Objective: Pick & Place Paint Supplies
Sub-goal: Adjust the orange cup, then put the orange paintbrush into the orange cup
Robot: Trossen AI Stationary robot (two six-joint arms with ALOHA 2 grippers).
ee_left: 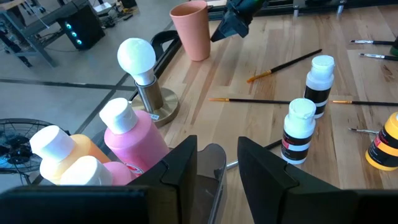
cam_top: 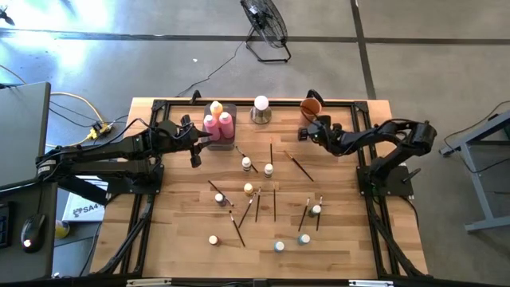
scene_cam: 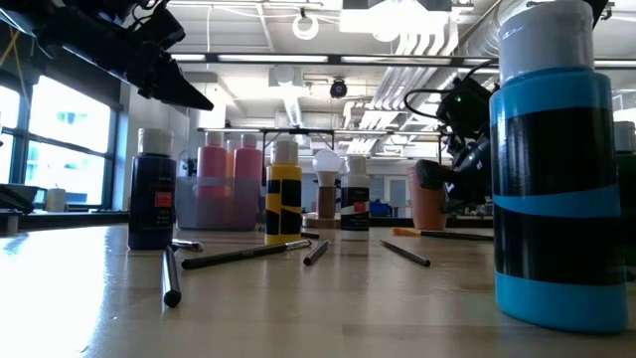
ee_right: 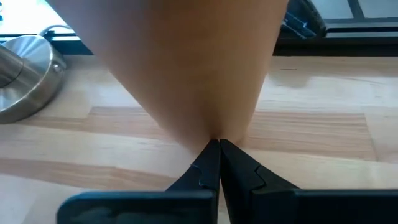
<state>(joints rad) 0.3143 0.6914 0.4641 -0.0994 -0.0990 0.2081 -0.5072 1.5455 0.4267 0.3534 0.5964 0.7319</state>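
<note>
**Two arms at the far edge, paint supplies across the table**

The left gripper (cam_top: 194, 142) sits at the far left of the wooden table (cam_top: 183, 239), just beside the grey tray (ee_left: 214, 163). Its fingers (ee_left: 180, 167) stand part-way spread with nothing between them, held in the air well above the height of the tray. Inside the tray stand the larger paint bottles: two pink bottles (ee_left: 134, 137) and, beside them, a yellowish-orange one (ee_left: 62, 149), all white-capped.

The right gripper (ee_right: 218, 163) is at the far right, its fingertips pressed together with nothing between them, the tips touching or just short of the foot of the orange cup (cam_top: 311, 106). The cup stands upright at the table's far edge, and between it and the tray stands the white ball on a metal base (cam_top: 260, 110).

The remaining supplies lie loose over the middle and near part of the table — small white-capped bottles (cam_top: 268, 169) standing upright, well apart from one another, and thin dark-handled paintbrushes (cam_top: 300, 167) lying flat at various angles among them. In the low view a blue-and-black bottle (scene_cam: 552, 169) stands nearest the camera on the right, and a dark bottle (scene_cam: 153, 189) on the left with a brush (scene_cam: 170, 275) lying just in front of it.
</note>
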